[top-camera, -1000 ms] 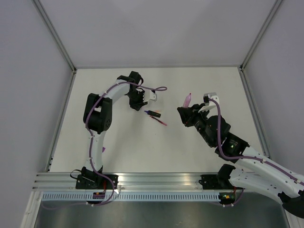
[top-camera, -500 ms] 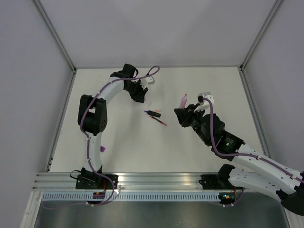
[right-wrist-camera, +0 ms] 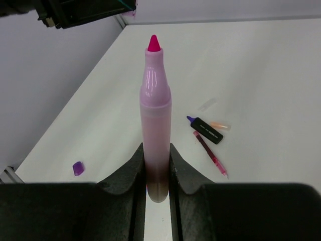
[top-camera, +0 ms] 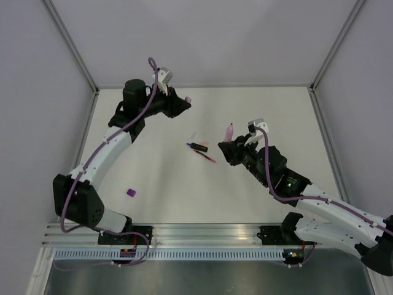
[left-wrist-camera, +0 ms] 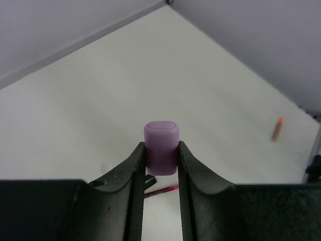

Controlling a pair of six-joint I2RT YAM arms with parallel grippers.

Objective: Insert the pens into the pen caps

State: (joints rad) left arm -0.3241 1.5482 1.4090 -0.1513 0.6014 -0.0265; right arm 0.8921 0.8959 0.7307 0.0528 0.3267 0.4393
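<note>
My left gripper (left-wrist-camera: 161,156) is shut on a stubby light purple cap (left-wrist-camera: 161,146) and holds it in the air over the far middle of the table (top-camera: 183,102). My right gripper (right-wrist-camera: 156,156) is shut on the lower body of a lilac marker (right-wrist-camera: 155,110), upright with its bare magenta tip up; in the top view the gripper (top-camera: 228,145) is right of centre. A dark navy pen (top-camera: 198,147) and a slim pink-red pen (top-camera: 207,157) lie side by side at the table's centre, between the grippers. They also show in the right wrist view, navy (right-wrist-camera: 207,130) and pink-red (right-wrist-camera: 210,155).
A small dark purple cap (top-camera: 131,192) lies alone on the near left of the table, also in the right wrist view (right-wrist-camera: 78,167). A pale orange clear cap (right-wrist-camera: 220,125) lies against the navy pen. A small orange piece (left-wrist-camera: 277,129) lies at the right in the left wrist view.
My left arm has stretched out and swung up with the light purple cap in its fingers. My right gripper has drifted left with the lilac marker.
</note>
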